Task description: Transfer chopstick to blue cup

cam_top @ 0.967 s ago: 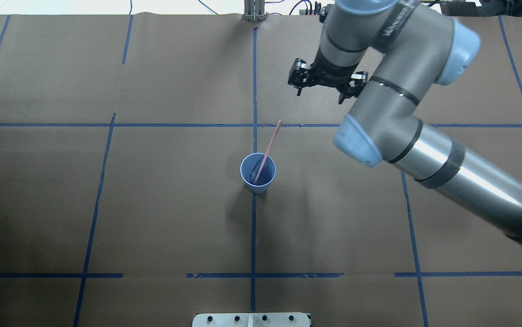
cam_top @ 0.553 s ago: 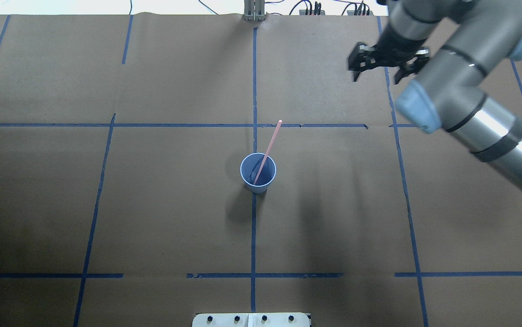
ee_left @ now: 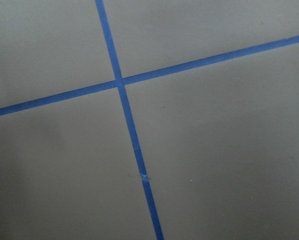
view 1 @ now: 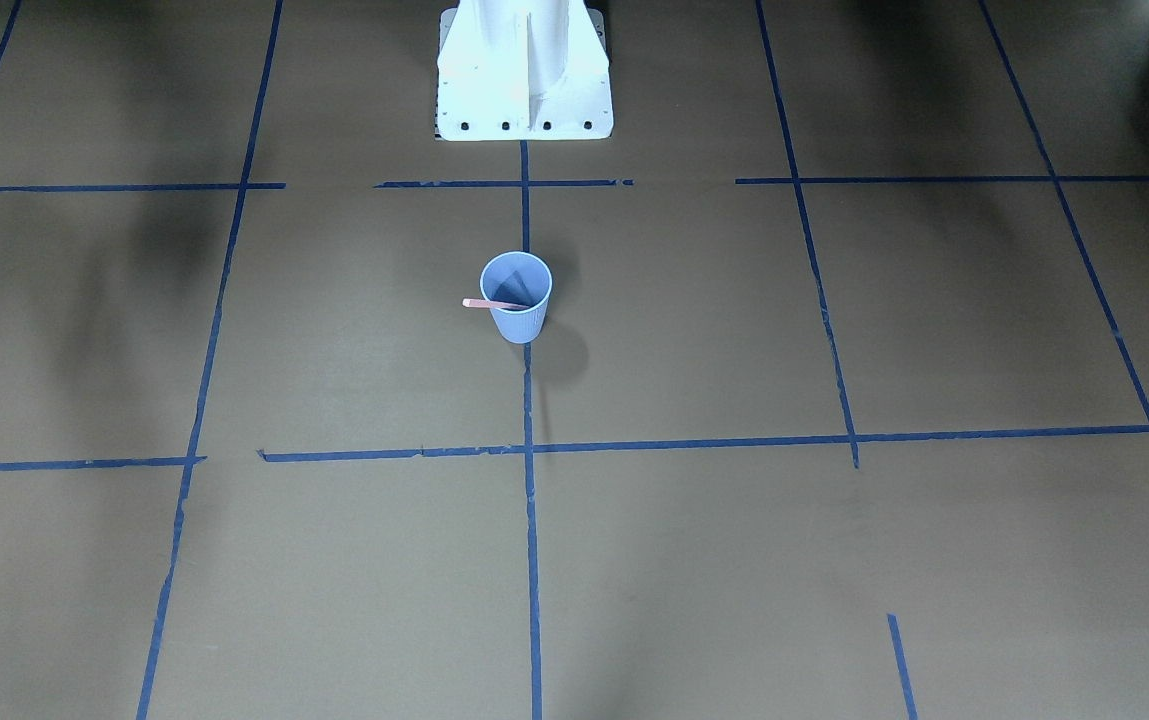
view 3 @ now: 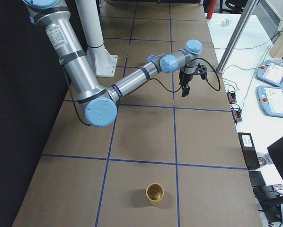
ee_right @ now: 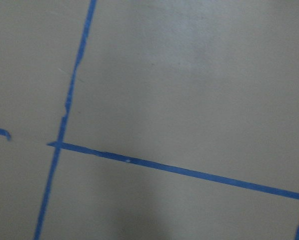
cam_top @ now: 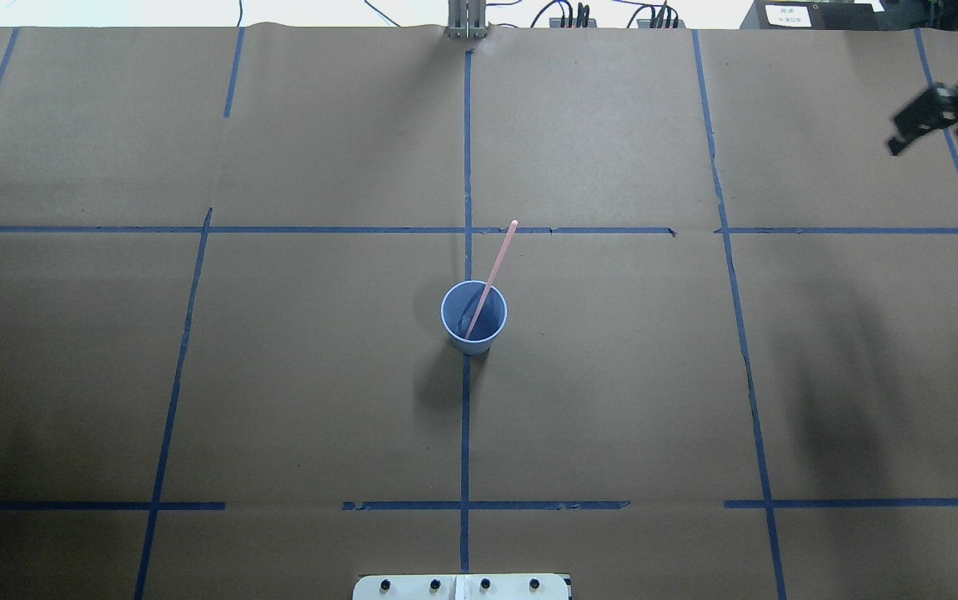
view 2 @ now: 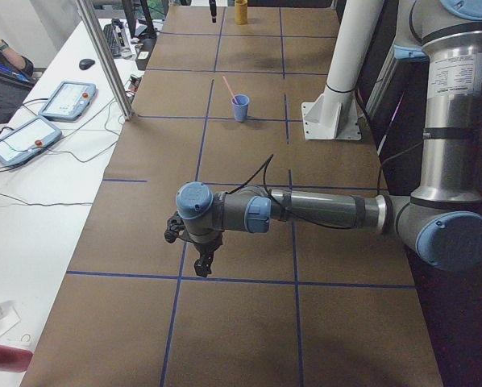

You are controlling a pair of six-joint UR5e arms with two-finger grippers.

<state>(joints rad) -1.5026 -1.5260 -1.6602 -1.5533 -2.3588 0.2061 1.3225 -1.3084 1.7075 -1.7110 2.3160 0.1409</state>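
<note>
The pale blue cup (cam_top: 473,321) stands upright at the table's middle. It also shows in the front-facing view (view 1: 516,310) and the left view (view 2: 240,108). One pinkish-red chopstick (cam_top: 494,272) stands in it and leans over the far rim; it shows too in the front-facing view (view 1: 482,303). My right gripper (cam_top: 929,135) is at the overhead view's far right edge, far from the cup, open and empty; it also shows in the right view (view 3: 185,91). My left gripper (view 2: 202,263) hangs over the table's left end; it is open and empty.
A tan cup (view 3: 155,193) stands near the table's right end. The white robot base plate (cam_top: 462,587) is at the near edge. Blue tape lines (cam_top: 466,167) cross the brown paper. Both wrist views show only paper and tape.
My right arm has swung away from beyond the cup to the overhead view's far right edge. The cup and the chopstick have not moved.
</note>
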